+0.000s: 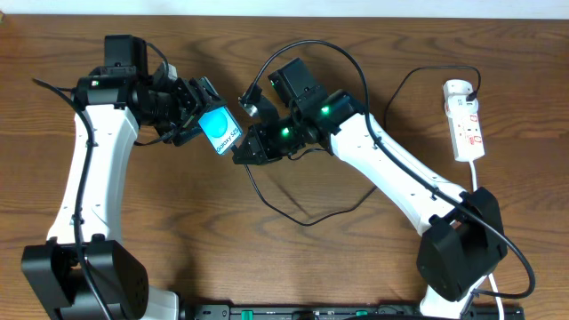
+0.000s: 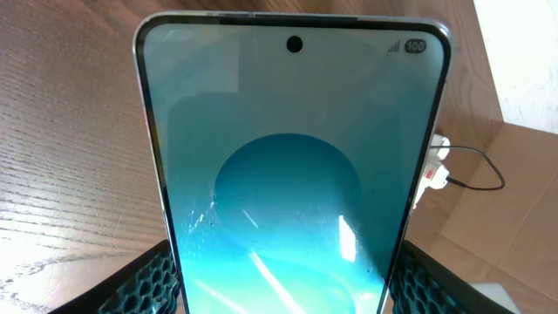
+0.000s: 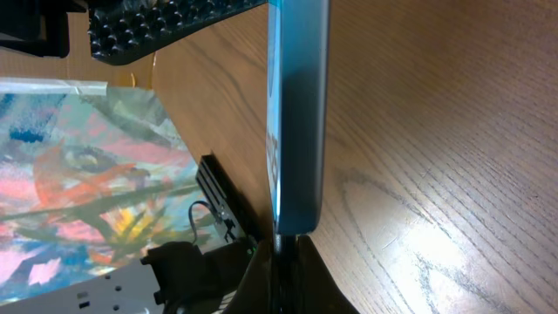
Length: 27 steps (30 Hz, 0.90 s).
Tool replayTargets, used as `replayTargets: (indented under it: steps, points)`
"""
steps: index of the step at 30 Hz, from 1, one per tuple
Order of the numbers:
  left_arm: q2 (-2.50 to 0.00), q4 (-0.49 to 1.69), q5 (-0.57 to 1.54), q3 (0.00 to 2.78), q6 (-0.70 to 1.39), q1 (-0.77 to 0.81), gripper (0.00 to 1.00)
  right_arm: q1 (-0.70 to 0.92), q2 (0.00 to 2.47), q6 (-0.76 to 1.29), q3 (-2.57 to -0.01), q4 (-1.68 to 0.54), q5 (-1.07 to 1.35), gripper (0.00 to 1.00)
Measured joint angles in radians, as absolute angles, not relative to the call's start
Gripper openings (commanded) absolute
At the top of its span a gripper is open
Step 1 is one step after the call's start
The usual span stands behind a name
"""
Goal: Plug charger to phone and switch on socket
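Note:
The phone, its screen cyan-green, is held above the table with my left gripper shut on its sides. In the left wrist view the phone fills the frame between the two black fingers. My right gripper is shut on the charger connector, whose tip meets the phone's lower end. From there the thin black charger cable loops over the table toward the socket, a white power strip at the far right. Whether the tip is seated in the port is hidden.
The left arm runs down the left side and the right arm crosses the right half. A black rail lies along the front edge. A colourful sheet shows past the table in the right wrist view.

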<state>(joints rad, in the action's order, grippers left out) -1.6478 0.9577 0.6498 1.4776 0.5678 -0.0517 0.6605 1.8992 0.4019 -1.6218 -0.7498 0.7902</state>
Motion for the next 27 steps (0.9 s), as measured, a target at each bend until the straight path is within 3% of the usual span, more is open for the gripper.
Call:
replayTargets:
  steps: [27]
  points:
    - [-1.648, 0.944, 0.648, 1.478, 0.567, -0.057, 0.07, 0.667, 1.899, 0.467, -1.620, -0.715, 0.757, 0.01]
